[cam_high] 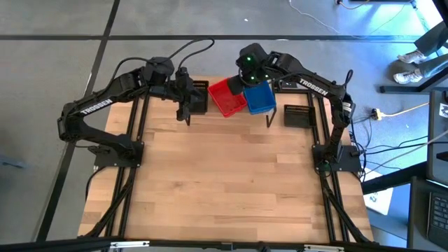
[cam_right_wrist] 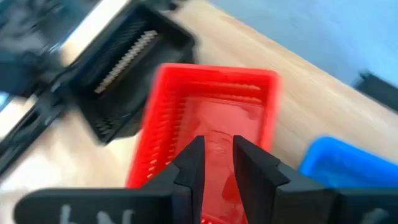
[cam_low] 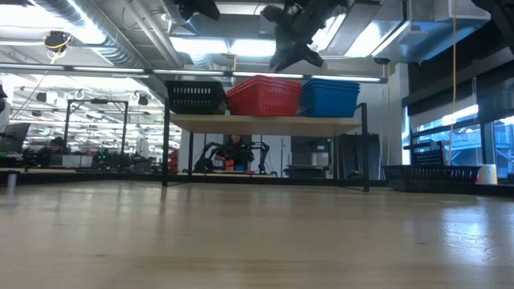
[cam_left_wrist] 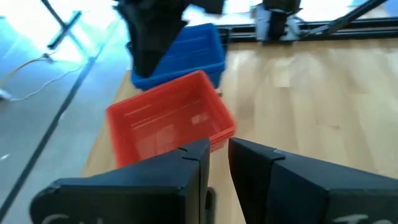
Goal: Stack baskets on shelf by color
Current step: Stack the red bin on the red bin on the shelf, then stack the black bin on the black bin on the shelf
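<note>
The wide wooden tabletop [cam_high: 224,182] lies bare in the foreground, and the shelf [cam_low: 273,123] stands at its far edge on thin black legs. On the shelf's plank three baskets sit in a row, seen from the low view: a black basket [cam_low: 195,97] on the left, a red basket [cam_low: 265,96] in the middle and a blue basket [cam_low: 330,98] on the right, the red and blue ones touching. A further black basket [cam_high: 298,115] rests on the tabletop just right of the shelf. The left gripper [cam_high: 183,112] hangs over the black basket on the shelf, its fingers [cam_left_wrist: 186,171] close together with only a narrow slit between them and nothing in it. The right gripper [cam_high: 234,85] hovers above the red basket [cam_right_wrist: 211,124], at the seam with the blue one; its fingers [cam_right_wrist: 189,165] are likewise set narrowly apart and grip nothing. Beyond the table the low view shows a lit workshop with a person [cam_low: 235,152] seated far back.
</note>
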{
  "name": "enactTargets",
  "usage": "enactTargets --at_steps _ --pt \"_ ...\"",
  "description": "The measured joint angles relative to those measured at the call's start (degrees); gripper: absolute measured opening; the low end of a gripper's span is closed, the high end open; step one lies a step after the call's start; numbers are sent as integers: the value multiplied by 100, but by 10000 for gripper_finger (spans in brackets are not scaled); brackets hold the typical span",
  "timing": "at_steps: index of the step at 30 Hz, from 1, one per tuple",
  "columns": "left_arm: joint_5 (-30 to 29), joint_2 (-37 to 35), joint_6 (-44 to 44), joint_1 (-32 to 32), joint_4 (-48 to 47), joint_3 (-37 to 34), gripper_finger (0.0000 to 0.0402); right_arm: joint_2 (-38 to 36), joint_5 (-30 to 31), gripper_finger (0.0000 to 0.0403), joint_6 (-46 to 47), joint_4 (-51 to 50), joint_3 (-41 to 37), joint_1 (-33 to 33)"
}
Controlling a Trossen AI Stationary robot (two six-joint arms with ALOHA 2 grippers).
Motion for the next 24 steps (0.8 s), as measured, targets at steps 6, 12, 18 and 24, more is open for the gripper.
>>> enactTargets --at_steps 6,12,18,24 --pt "-651 2 -2 0 -573 -2 53 -7 -843 78 -1933 -229 341 382" --pt "-734 2 -175 0 -1243 -4 53 -21 -1061 27 -3464 -1635 709 700" --pt "-736 2 -344 0 -1198 -4 53 -26 -1683 5 -4648 -2405 366 899" --pt "-736 2 -553 0 -1200 -4 53 -13 -1640 2 -4903 -1417 -580 907"
